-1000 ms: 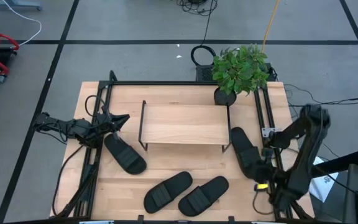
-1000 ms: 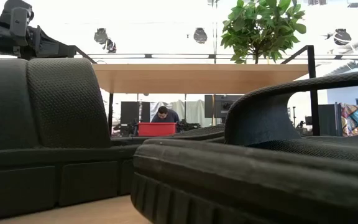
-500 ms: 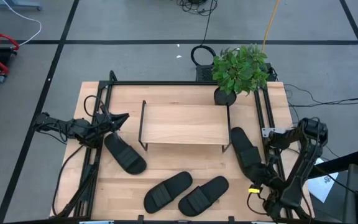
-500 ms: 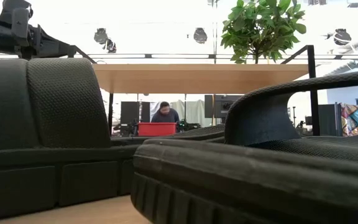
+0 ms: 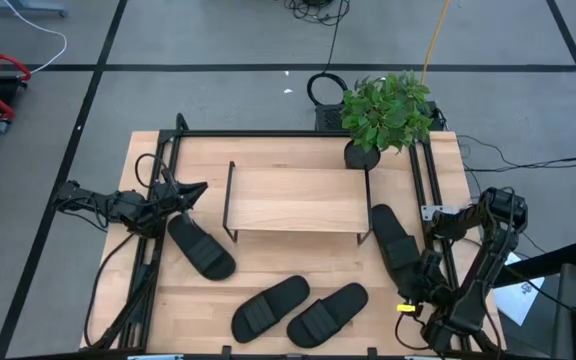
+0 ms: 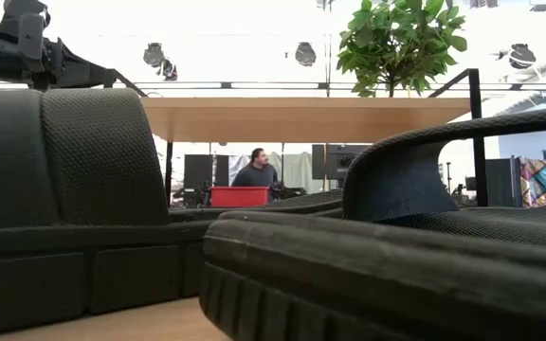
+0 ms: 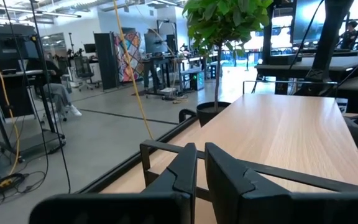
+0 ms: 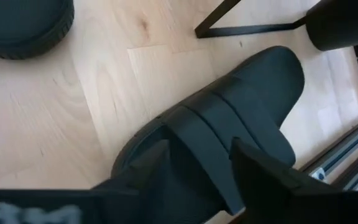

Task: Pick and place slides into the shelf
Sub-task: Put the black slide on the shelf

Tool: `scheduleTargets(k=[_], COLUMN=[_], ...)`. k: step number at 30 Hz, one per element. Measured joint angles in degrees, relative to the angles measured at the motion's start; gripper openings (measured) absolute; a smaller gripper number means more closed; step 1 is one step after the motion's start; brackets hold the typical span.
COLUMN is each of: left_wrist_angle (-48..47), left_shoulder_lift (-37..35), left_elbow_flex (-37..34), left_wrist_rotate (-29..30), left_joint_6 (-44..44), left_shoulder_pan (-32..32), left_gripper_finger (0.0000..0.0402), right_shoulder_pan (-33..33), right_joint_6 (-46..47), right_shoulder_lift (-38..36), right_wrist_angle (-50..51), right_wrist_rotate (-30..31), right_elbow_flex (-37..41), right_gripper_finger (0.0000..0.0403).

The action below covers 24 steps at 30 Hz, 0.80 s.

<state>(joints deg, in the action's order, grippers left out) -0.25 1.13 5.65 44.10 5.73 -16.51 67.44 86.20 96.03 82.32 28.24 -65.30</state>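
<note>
- Pale wood counter carries the shelf, a potted plant at its far corner, and four black slides.
- My right pincer hangs directly over the right-hand slide, fingers partly open, straddling its ribbed strap without gripping it.
- That slide lies just beside the shelf's right legs.
- Two more slides lie side by side on my right pincer's left, in front of the shelf.
- My left pincer waits at the shelf's left end with fingers nearly together, the fourth slide just beside it.
</note>
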Motion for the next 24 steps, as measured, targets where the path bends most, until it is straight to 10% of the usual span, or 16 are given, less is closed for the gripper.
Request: scheduleTargets(k=[9,24], left_wrist_angle=[0.0,-1.6], left_shoulder_lift=[0.0,0.0], left_elbow_flex=[0.0,0.0], left_wrist_rotate=[0.0,0.0], left_joint_6=[0.0,0.2], left_shoulder_pan=[0.0,0.0], left_gripper_finger=[0.0035,0.0035], right_shoulder_pan=[0.0,0.0], right_joint_6=[-2.3,-4.0], right_shoulder_lift=[0.0,1.0], right_wrist_angle=[-0.4,-2.0], right_wrist_rotate=[-1.4,-5.7], right_elbow_flex=[2.2,8.3], right_gripper_finger=[0.0269,0.0239])
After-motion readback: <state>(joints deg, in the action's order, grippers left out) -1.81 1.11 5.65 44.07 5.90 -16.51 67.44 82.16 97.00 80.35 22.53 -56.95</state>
